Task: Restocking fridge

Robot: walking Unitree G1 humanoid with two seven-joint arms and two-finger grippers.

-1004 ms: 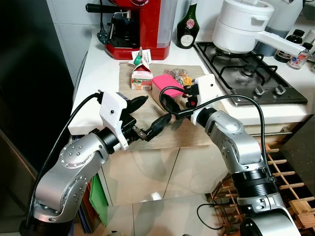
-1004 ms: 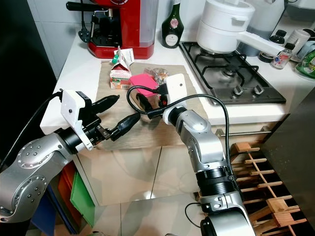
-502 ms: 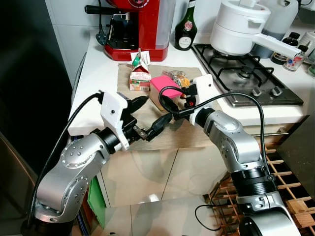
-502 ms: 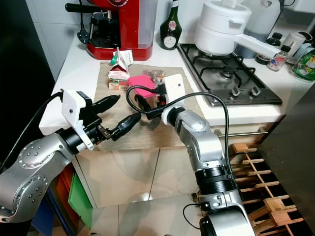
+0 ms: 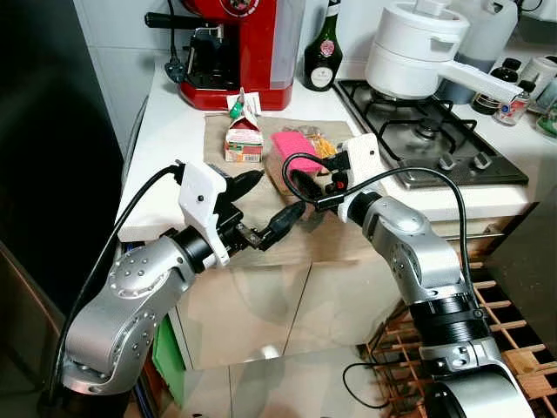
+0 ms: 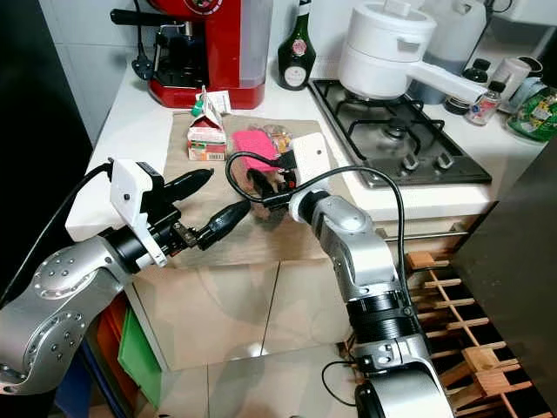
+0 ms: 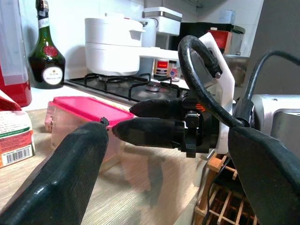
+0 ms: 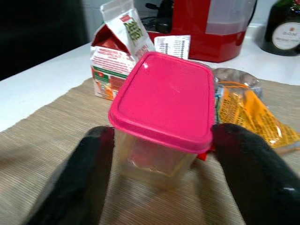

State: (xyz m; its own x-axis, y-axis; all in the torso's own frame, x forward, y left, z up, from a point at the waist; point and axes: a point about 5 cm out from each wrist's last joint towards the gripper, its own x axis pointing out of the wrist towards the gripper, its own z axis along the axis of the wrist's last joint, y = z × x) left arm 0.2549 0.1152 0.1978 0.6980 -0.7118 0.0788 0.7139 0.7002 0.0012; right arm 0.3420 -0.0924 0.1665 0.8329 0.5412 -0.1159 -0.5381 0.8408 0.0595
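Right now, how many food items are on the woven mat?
3: a small red-and-white carton at the mat's back, a pink-lidded clear container between the right gripper's fingers, an orange snack bag beside it; more may be hidden.

2 silver arms, black cables, white wrist plates, black fingers.

home kitchen | gas hob [image 5: 435, 144] | red coffee machine [image 5: 248, 43] | counter [image 5: 174, 148]

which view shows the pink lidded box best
The right wrist view: the pink lidded box sits close up between the right gripper's open fingers, lid and clear walls visible. The left wrist view shows it side-on behind those fingers; the eye views show it small, partly hidden by the arm.
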